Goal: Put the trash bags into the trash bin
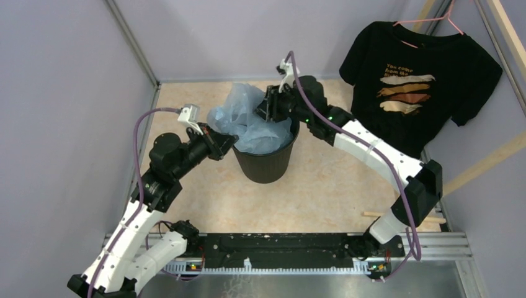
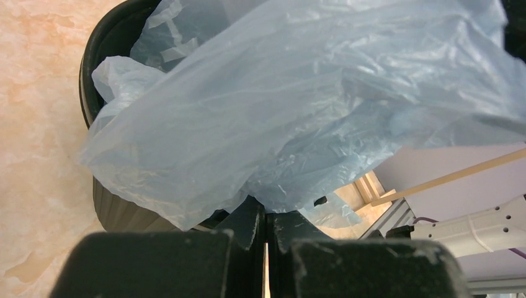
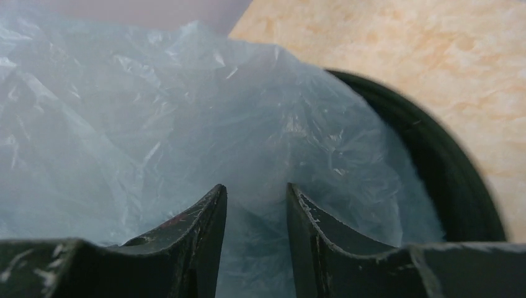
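Top external view is showing the trash bin standing upright near the middle of the table. The trash bag, light blue and crinkly, is sitting partly inside the bin, and much of it is puffing up above the rim and hanging over the left side.

The left end effector is reaching to the left rim of the bin. In the left wrist view its fingers are pressing together with only a thin slit between them. The lower fold of the bag is coming down right to their tips, so it is looking pinched there.

The right end effector is hovering over the far part of the bin's mouth. In the right wrist view its fingers are standing apart with a narrow gap. The film is lying between and behind them, and I cannot tell if they are squeezing it.

A black T-shirt is hanging at the right wall, well apart from the bin.
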{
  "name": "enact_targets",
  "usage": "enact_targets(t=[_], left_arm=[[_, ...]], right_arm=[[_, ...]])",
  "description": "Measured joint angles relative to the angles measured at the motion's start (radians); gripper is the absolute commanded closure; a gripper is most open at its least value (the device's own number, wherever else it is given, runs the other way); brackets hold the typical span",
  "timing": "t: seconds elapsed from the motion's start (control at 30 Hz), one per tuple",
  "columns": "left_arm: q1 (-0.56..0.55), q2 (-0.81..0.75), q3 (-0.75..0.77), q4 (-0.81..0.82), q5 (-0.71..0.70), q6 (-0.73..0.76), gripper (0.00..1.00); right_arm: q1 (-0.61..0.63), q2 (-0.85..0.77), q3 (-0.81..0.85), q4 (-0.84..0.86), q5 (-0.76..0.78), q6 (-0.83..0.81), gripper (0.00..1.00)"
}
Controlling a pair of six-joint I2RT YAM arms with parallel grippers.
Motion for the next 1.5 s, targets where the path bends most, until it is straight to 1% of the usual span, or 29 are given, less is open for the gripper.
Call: enact_targets(t=[0.13,0.23,0.37,0.47,0.57,0.67,0.73,0.93,1.0,1.07,1.17,1.23,1.4,1.5], left_arm=[[0.0,0.031,0.002,0.001,0.0,0.0,1.0],[0.0,0.063,0.003,0.002,0.002,-0.007,1.0],[0.0,0.108,0.006,-0.001,0.003,-0.021,1.0],[0.0,0.131,0.016,-0.007,0.002,-0.022,1.0],[0.0,0.138,0.022,-0.015,0.002,-0.022,1.0],[0.0,0.14,0.024,-0.015,0.003,-0.022,1.0],[0.0,0.14,0.024,-0.016,0.003,-0.022,1.0],[0.0,0.14,0.024,-0.019,0.003,-0.021,1.0],[0.0,0.14,0.024,-0.02,0.003,-0.019,1.0],[0.0,0.14,0.024,-0.021,0.003,-0.018,1.0],[0.0,0.14,0.024,-0.021,0.003,-0.018,1.0],[0.0,0.142,0.027,-0.021,0.004,-0.019,1.0],[0.0,0.148,0.03,-0.023,0.007,-0.019,1.0],[0.0,0.148,0.03,-0.04,0.008,-0.02,1.0]], right_arm=[[0.079,0.038,0.0,-0.041,0.068,-0.023,0.6],[0.113,0.079,0.0,-0.077,0.142,-0.049,0.59],[0.114,0.162,0.003,-0.114,0.233,-0.09,0.56],[0.11,0.235,0.034,-0.183,0.28,-0.121,0.54],[0.11,0.253,0.055,-0.244,0.301,-0.147,0.51],[0.11,0.219,0.063,-0.264,0.303,-0.17,0.46],[0.11,0.167,0.063,-0.278,0.301,-0.181,0.39],[0.111,-0.062,0.063,-0.278,0.246,-0.206,0.33],[0.114,-0.114,0.06,-0.276,0.224,-0.206,0.32],[0.125,-0.143,0.05,-0.269,0.213,-0.206,0.33],[0.15,-0.143,0.011,-0.259,0.194,-0.203,0.44],[0.162,-0.11,-0.021,-0.253,0.176,-0.195,0.5],[0.166,0.019,-0.082,-0.216,0.156,-0.161,0.51],[0.167,0.059,-0.112,-0.181,0.157,-0.142,0.51]])
